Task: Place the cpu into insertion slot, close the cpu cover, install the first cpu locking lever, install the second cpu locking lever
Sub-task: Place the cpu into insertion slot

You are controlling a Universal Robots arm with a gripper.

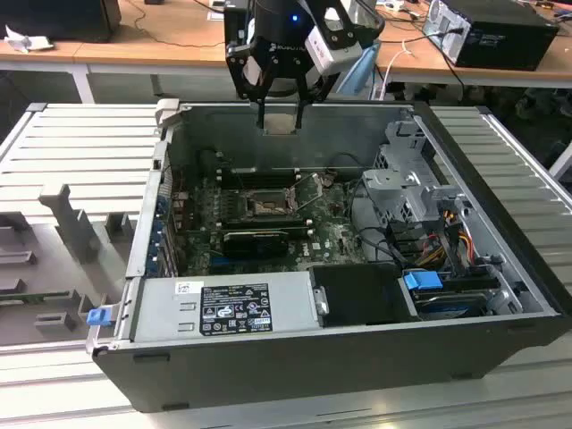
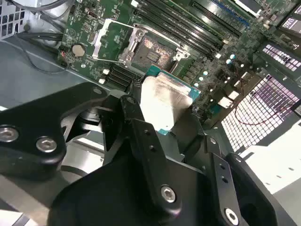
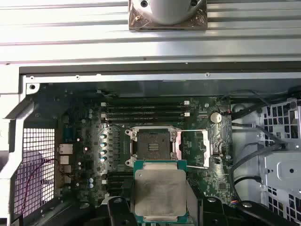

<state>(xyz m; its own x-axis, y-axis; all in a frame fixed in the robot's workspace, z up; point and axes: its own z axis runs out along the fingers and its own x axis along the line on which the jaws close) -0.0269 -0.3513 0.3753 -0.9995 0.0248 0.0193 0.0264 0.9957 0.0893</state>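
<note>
Silvery cpu (image 3: 160, 193), one, in gripper (image 1: 280, 114); one bare socket (image 3: 153, 143), cpu cover (image 3: 207, 147) open.

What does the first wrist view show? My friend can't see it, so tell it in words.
The tool holds the cpu, silvery top showing, not yet in the empty socket of a green motherboard inside an open computer case. The cpu cover stands swung open beside the socket.

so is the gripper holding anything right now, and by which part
Yes: the gripper holds the cpu, with its jaws shut on two opposite side edges and the metal top bare between them.
</note>
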